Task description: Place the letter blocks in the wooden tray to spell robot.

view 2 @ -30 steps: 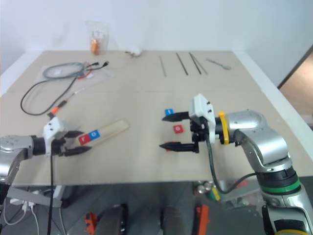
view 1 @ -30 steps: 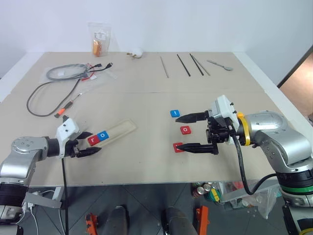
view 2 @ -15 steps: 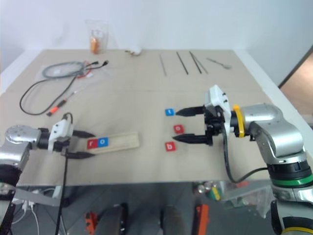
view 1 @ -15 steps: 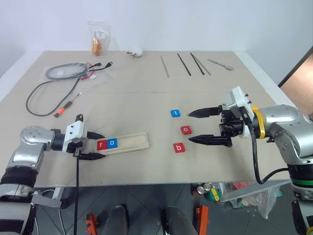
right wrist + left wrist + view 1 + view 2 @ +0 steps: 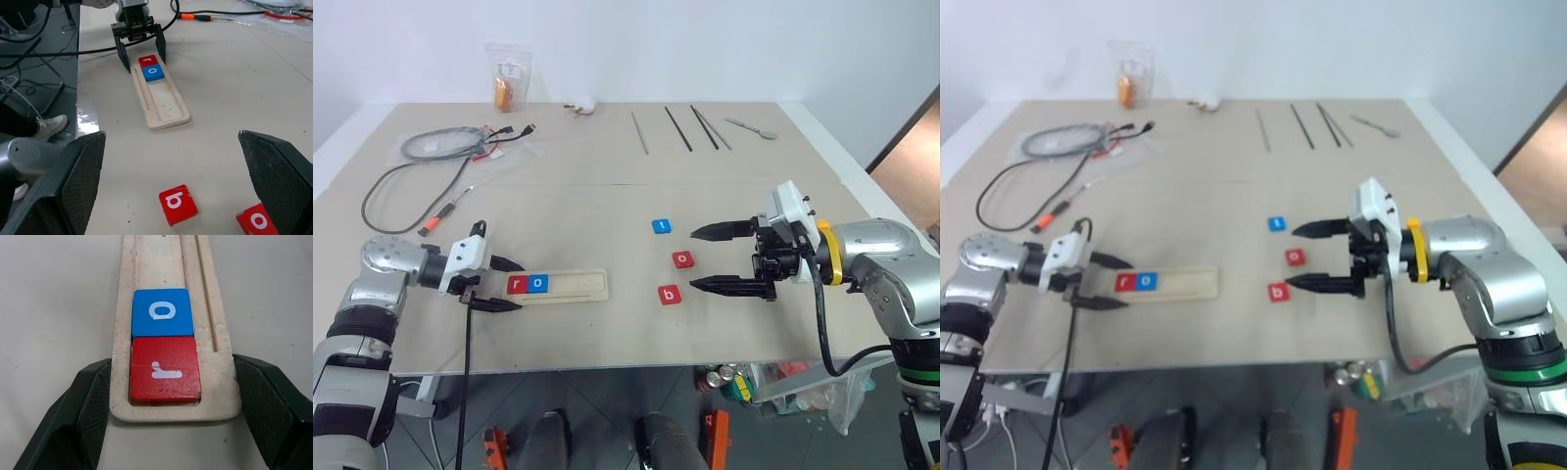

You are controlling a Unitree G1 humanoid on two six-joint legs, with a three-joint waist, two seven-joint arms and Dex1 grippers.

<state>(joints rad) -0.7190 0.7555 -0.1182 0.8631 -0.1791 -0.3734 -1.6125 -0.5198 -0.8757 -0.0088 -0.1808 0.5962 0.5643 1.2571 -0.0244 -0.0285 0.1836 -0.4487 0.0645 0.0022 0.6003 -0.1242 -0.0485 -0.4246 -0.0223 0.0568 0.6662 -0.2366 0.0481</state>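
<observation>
On the beige tabletop (image 5: 607, 211), a long pale wooden tray (image 5: 560, 286) lies flat at about eight o'clock from the centre. A red square r tile (image 5: 517, 285) and a blue square o tile (image 5: 538, 284) sit side by side at its nine o'clock end. The left gripper (image 5: 502, 284), black-fingered, straddles that end, one finger on each long side of the tray. At three o'clock of the tray, well apart, lie a red b tile (image 5: 671, 294), a red o tile (image 5: 682, 259) and a blue t tile (image 5: 662, 226). The right gripper (image 5: 713, 258) hangs just at their three o'clock, fingers spread wide, holding nothing.
</observation>
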